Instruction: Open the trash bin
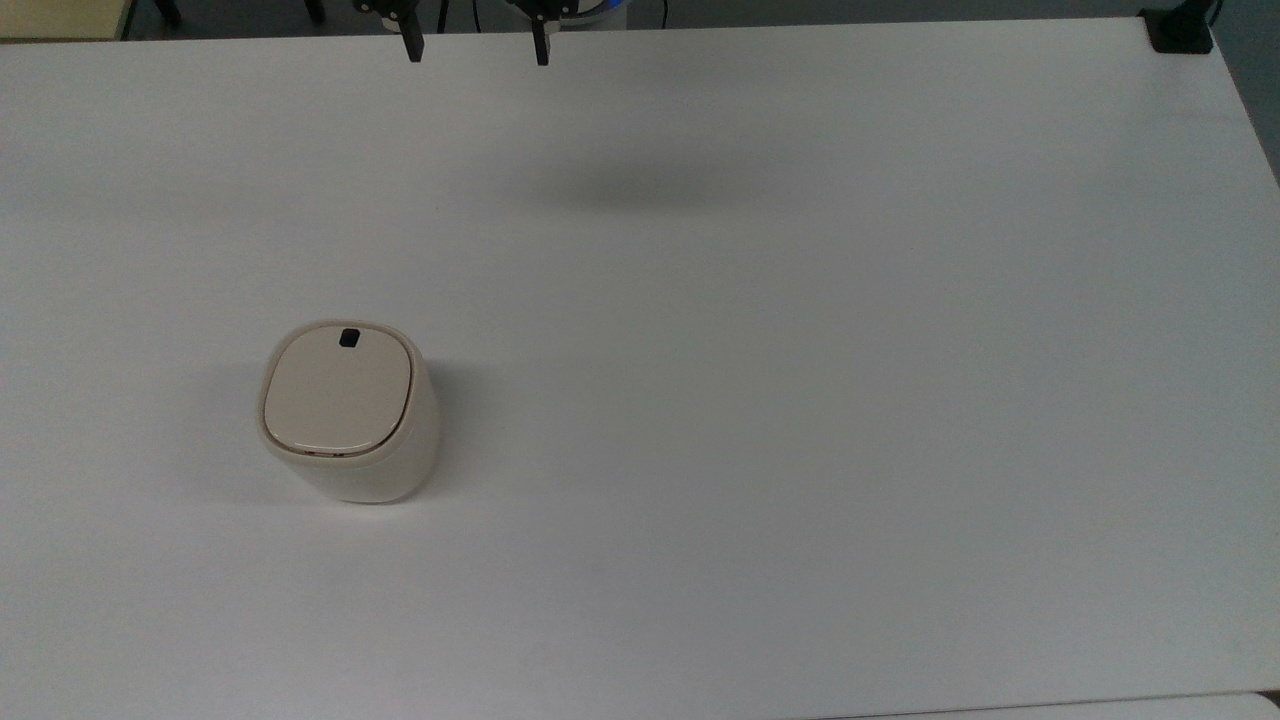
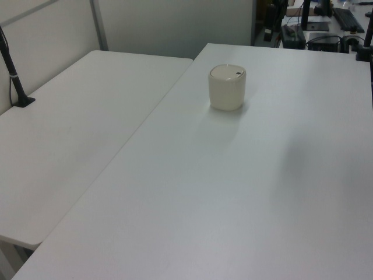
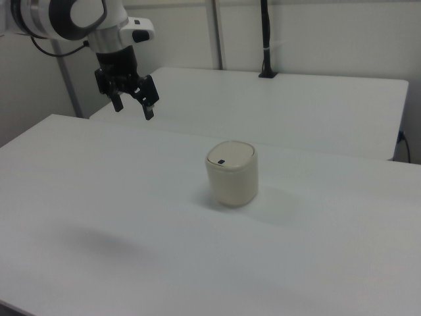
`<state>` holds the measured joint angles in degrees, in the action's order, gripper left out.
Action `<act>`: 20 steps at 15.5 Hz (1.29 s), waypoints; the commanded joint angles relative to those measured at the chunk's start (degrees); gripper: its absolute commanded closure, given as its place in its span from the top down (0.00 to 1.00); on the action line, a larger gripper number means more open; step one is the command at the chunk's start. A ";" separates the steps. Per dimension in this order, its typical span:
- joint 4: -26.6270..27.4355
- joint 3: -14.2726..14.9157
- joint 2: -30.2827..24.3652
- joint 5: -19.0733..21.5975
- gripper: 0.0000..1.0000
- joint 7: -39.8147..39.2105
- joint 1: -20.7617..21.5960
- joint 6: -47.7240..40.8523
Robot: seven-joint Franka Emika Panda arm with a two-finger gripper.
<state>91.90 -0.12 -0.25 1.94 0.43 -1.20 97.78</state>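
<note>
The trash bin is a small cream-beige tub with a rounded-square lid, standing upright on the white table. Its lid lies flat and shut, with a small black button near the edge toward the top view's top. The bin sits toward the far end in the left view and near the middle in the right view, bin. My gripper hangs open high above the table at the top view's upper edge, far from the bin. In the right view the gripper is up and to the left of the bin, fingers spread, holding nothing.
A second white table adjoins on the left view's left, with a black pole clamp on it. A black clamp sits at the top view's upper right corner. Dark equipment stands beyond the table's far end.
</note>
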 commanded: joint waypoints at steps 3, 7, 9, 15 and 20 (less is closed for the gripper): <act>1.09 0.03 -0.89 1.23 1.00 -0.70 0.14 -0.66; 1.09 0.03 -0.89 1.23 1.00 -1.14 -0.21 -0.66; 1.09 0.30 -0.89 1.23 1.00 -1.14 -0.21 -0.75; 1.09 0.47 -0.72 0.61 1.00 -4.73 -0.47 -0.14; 1.00 0.47 0.86 -0.35 1.00 -12.29 -2.14 0.82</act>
<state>91.96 0.11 0.21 1.93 -7.19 -2.64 97.76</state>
